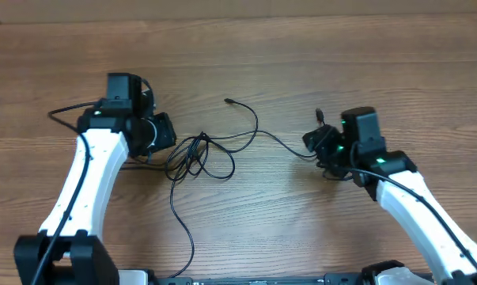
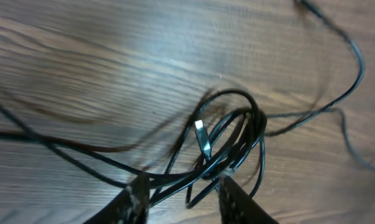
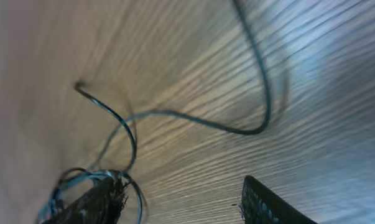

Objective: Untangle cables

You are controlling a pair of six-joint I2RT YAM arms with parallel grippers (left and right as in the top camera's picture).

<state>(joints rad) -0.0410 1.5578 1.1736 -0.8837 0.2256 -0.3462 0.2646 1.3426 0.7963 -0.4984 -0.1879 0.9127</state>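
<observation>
The cables form a loose black tangle (image 1: 194,154) at the table's middle left. My left gripper (image 1: 172,136) is at the tangle's left edge, open. In the left wrist view several cable strands (image 2: 237,134) cross the gap between its fingers (image 2: 135,200), unpinched, and a silver-tipped plug (image 2: 203,138) lies in the knot. One strand ends in a plug (image 1: 228,100) farther back. Another strand (image 1: 282,145) runs right to my right gripper (image 1: 314,143). It stands open with bare table in its gap (image 3: 181,199), and the tangle lies beyond its left finger (image 3: 94,202).
A single cable strand (image 1: 183,229) trails from the tangle toward the table's front edge. A thin black cord (image 1: 64,111) sticks out to the left behind the left arm. A small black plug (image 1: 319,115) points up just behind the right gripper.
</observation>
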